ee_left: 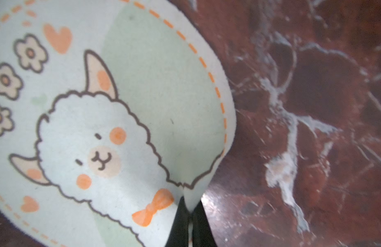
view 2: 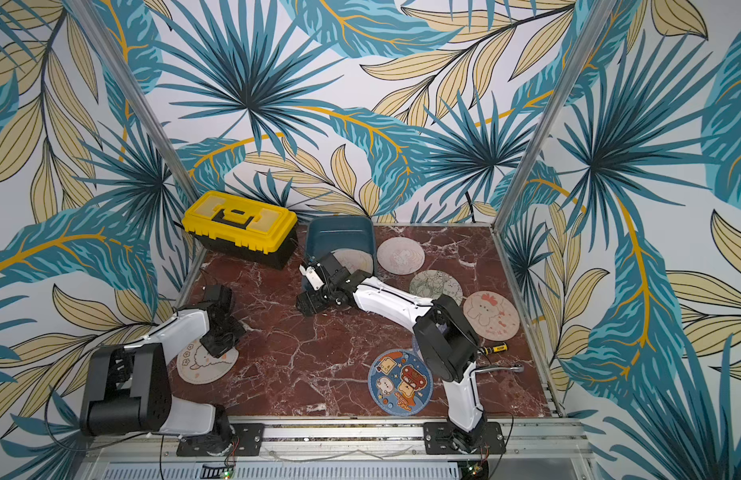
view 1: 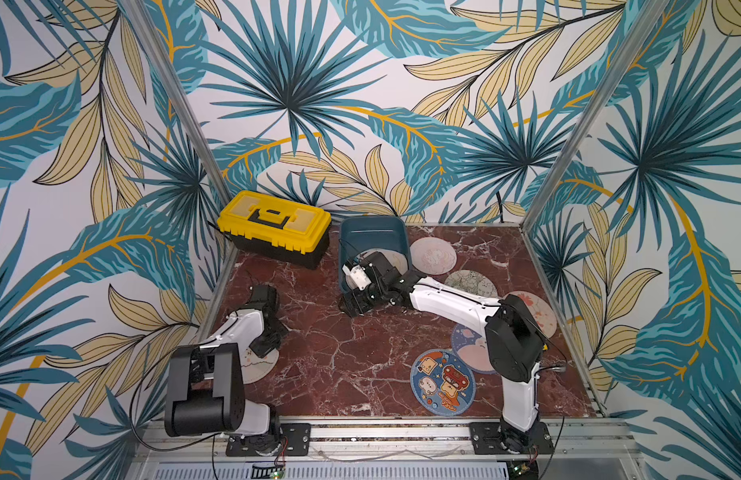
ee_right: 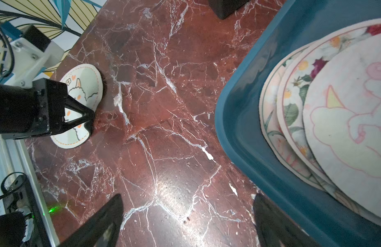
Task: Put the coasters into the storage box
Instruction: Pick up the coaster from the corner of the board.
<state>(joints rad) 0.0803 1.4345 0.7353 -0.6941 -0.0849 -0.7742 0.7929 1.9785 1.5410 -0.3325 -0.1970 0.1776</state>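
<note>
Teal and cream leaf wallpaper (view 1: 360, 104) surrounds my red marble table (view 1: 318, 353), metal posts (view 1: 194, 124) at its far corners

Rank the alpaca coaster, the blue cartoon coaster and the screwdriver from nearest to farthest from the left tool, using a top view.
1. Alpaca coaster, pinched at its edge by the left tool.
2. Blue cartoon coaster, front middle.
3. Screwdriver, far right side.

I read the table (view 1: 339, 353) as red-brown marble, veined white; the storage box (view 1: 373, 230) is dark teal; the toolbox (view 1: 273, 220) is yellow over black; the alpaca coaster (ee_left: 99, 128) is pale mint, with white fleece and orange dashed edging; the blue coaster (view 1: 442, 382) carries tan and brown cartoon figures.
</note>
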